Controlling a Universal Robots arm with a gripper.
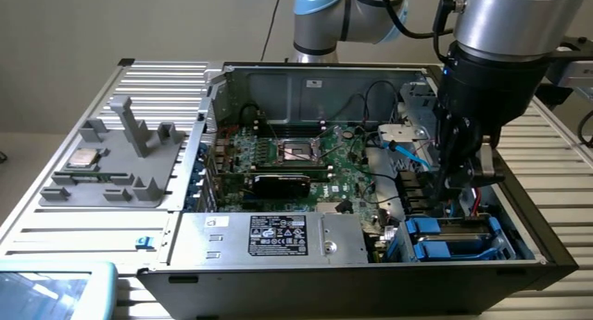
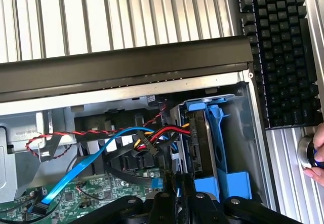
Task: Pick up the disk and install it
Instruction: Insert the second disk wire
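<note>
Blue plastic rails frame the disk (image 2: 198, 138), which we see standing on edge inside the drive bay at the corner of the open computer case (image 1: 278, 77), close to the case's dark side wall (image 2: 126, 62). In the exterior view we find the same bay, with its blue rails (image 1: 449, 237), at the case's near corner toward the exterior view's right. Our gripper (image 1: 454, 184) hangs down inside the case just above that bay, its black fingers drawn narrow, nearly together; we cannot tell whether they pinch anything. In the wrist view the gripper's black linkage (image 2: 182, 206) sits right beside the blue rail of the disk. Red, black and yellow wires and a blue flat cable (image 2: 86, 168) run from the green motherboard (image 1: 306, 153) toward the disk's end. A large grey box with a black-and-white sticker (image 1: 269, 237) lies along the case's near edge. Beyond the case, on the ribbed metal bench (image 2: 76, 16), rests a black keyboard (image 2: 278, 46), and a person's hand (image 2: 318, 153) touches a round knob at the bench edge.
</note>
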